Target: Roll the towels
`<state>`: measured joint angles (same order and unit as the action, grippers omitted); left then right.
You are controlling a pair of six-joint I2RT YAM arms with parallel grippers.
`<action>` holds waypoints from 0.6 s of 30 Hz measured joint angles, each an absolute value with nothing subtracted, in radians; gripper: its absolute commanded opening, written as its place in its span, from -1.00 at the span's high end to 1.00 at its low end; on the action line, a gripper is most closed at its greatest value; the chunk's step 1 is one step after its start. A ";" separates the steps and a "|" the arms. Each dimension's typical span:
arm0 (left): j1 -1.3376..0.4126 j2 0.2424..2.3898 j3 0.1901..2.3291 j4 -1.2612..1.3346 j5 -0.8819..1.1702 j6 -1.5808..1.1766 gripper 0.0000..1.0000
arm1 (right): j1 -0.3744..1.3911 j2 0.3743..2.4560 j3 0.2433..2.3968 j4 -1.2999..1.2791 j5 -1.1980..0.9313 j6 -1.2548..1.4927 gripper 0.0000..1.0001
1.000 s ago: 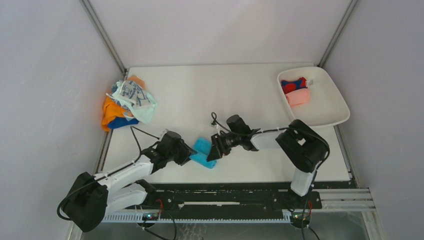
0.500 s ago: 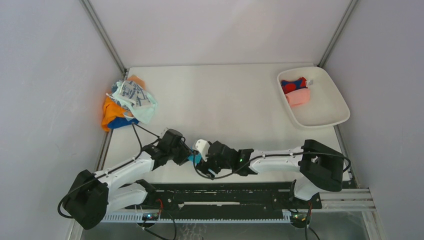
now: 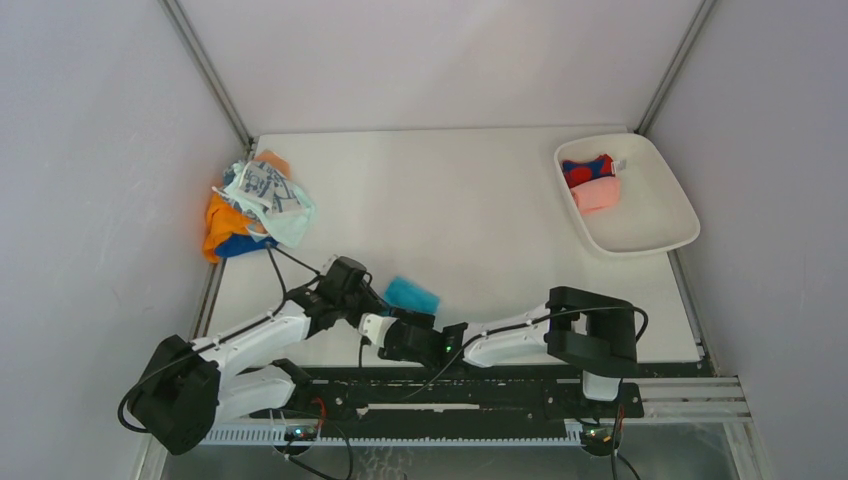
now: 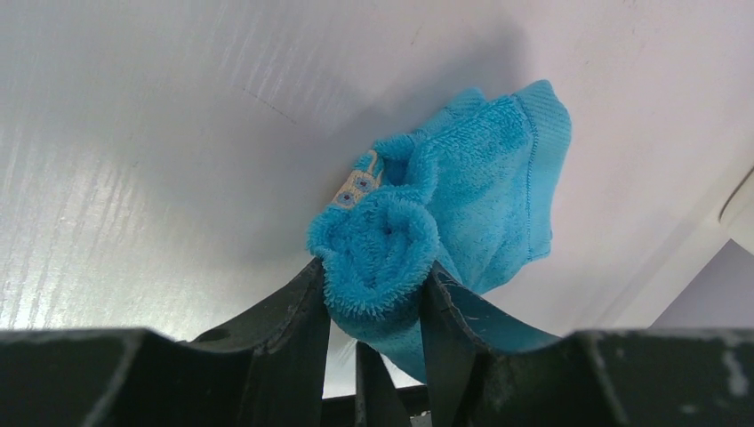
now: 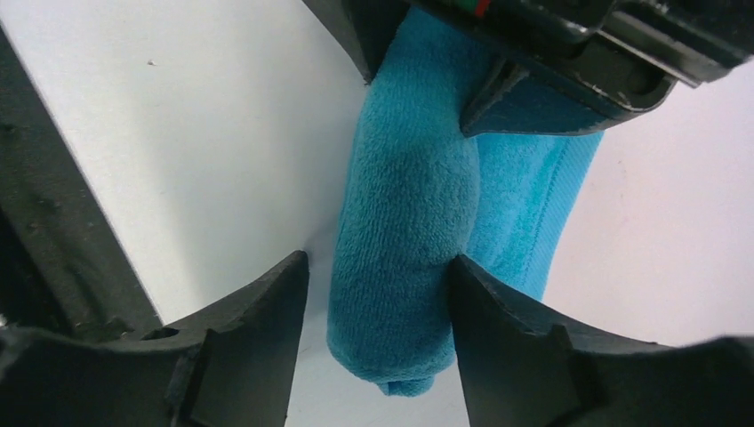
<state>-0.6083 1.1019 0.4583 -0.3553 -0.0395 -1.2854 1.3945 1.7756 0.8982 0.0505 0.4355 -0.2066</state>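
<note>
A bright blue towel lies partly rolled near the table's front edge. My left gripper is shut on the roll's end; in the left wrist view the fluffy spiral is pinched between its black fingers. My right gripper reaches in from the near side, and its jaws stand open on either side of the roll. Its right finger touches the cloth, while the left one stands a little apart from it. More towels, white printed, orange and mint, sit heaped at the far left.
A white tray at the far right holds a red-and-blue towel and a pink one. Grey walls close in the table on three sides. The black rail with the arm bases runs along the near edge.
My right gripper has turned almost in place at the towel's near side, and its jaws now straddle the roll. The left gripper keeps its hold.
</note>
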 measured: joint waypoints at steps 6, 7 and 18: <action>-0.608 1.102 0.458 -0.359 -0.041 -1.279 -0.20 | 1.381 1.792 0.907 0.043 0.439 -0.224 0.62; -0.608 1.100 0.458 -0.362 -0.041 -1.278 -0.23 | 1.372 1.790 0.907 0.042 0.426 -0.224 0.72; -0.593 0.851 0.456 -0.426 -0.096 -1.277 -0.37 | 1.132 1.724 0.904 0.035 -0.103 -0.087 0.85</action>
<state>-0.5934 0.8509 0.4557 -0.4259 -0.0956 -1.2770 1.1316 1.7237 0.9039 0.0349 -0.1032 -0.0872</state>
